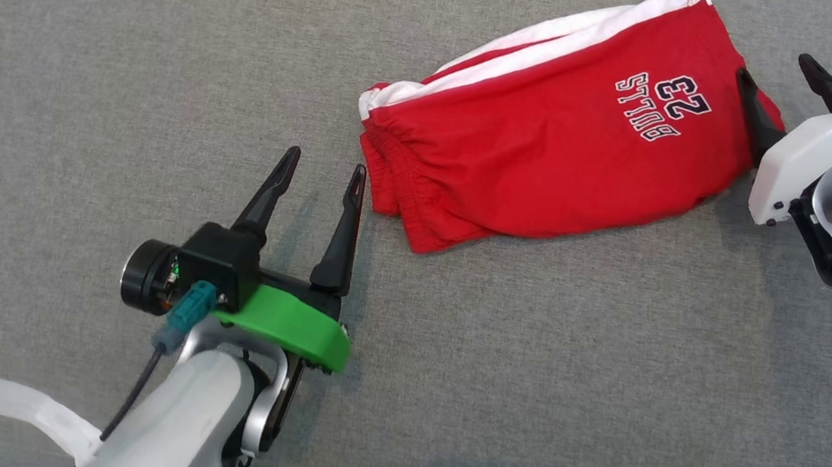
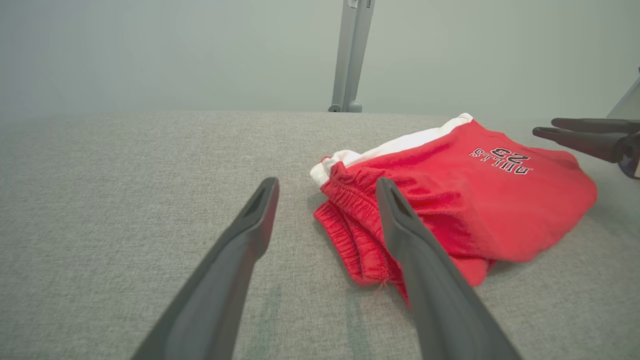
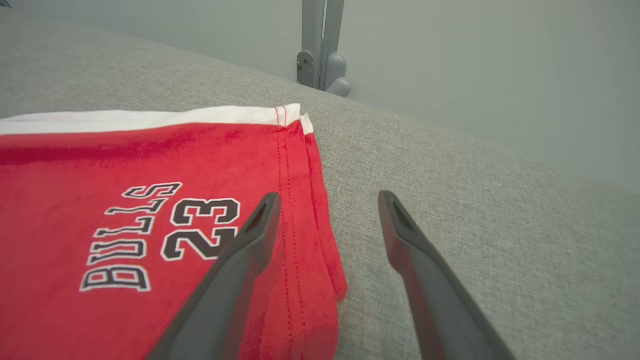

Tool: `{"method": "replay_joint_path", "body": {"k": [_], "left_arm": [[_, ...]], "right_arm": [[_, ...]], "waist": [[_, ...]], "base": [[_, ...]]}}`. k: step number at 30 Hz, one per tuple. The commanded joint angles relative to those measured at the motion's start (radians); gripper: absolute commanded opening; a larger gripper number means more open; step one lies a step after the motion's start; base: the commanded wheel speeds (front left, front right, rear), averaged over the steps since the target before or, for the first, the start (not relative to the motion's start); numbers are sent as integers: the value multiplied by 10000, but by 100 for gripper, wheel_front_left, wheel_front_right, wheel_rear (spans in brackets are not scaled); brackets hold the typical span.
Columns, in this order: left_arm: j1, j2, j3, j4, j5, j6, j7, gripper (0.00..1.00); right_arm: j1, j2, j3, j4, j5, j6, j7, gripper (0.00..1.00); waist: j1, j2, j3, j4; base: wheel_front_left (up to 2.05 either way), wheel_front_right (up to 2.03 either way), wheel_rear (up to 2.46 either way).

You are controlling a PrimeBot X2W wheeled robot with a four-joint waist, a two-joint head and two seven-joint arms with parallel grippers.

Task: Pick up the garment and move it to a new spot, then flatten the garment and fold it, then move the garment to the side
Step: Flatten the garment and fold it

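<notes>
**Left gripper** (image 1: pixel 327 162), lower left of centre in the head view: fingers spread and empty, tips just short of the elastic waistband (image 1: pixel 391 177). **Right gripper** (image 1: pixel 774 66), upper right: fingers likewise spread and pinching nothing. One finger lies over the stitched hem (image 3: pixel 295 200), the other over bare surface. The red basketball shorts (image 1: pixel 549 147) lie folded, right of centre, on the grey fabric surface (image 1: pixel 134 41). Moving them aside appears to be what remains. Each claw should close on every layer at its end, and both should lift level so the fold holds. Print (image 1: pixel 661 105): "BULLS 23", dark letters outlined in white, upside down in the head view. The white side stripe (image 1: pixel 545 38) carries no writing.
</notes>
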Motion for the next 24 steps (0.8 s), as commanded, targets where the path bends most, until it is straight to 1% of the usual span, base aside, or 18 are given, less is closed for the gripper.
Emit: {"method": "replay_joint_path", "body": {"k": [1,3,7,10,13,14,16,17,18,19,20,24], "left_arm": [[133,109,-108,72,364,95,-208,100],[274,-69,-119,188,416,175,-428,100],[339,-337,-121,560,703,82,-699,100],[428,-661,-4,846,745,-39,-763,100],[487,-954,197,1016,804,-193,-772,100],[487,-954,197,1016,804,-193,-772,100],[630,-1164,428,1035,837,-304,-776,100],[707,-1221,501,1063,903,-348,-776,100],[758,-1284,588,1098,958,-422,-776,100],[798,-1349,673,1128,1015,-464,-776,100],[852,-1410,732,1170,1064,-522,-777,100],[1151,-1527,995,1394,1335,-715,-773,100]], "right_arm": [[89,-93,97,-57,-88,-12,253,100],[62,-209,112,-63,-47,-12,573,100],[-145,-350,13,80,-184,-12,993,100],[-188,-364,-78,305,-261,-12,1302,100],[43,-174,-70,507,75,-7,1831,100],[43,-174,-70,507,75,-7,1831,100],[253,-72,-9,472,490,-1,2216,100],[343,-57,64,403,672,10,2391,98],[420,-62,105,340,921,11,2555,47],[502,-79,146,234,1174,11,2680,10],[574,-114,187,102,1402,11,2790,0],[808,-329,121,-405,2321,-6,2873,0]], "waist": [[0,107,172,234],[0,107,302,390],[0,107,477,687],[0,107,515,884],[0,107,422,1038],[0,107,422,1038],[0,107,328,1097],[0,107,274,1113],[0,107,218,1120],[0,107,156,1116],[0,107,93,1103],[0,107,-297,932]], "base": [[0,0,0],[0,0,0],[0,0,0],[0,0,0],[0,0,0],[0,0,0],[0,0,0],[0,0,0],[0,0,0],[0,0,0],[0,0,0],[0,0,0]]}}
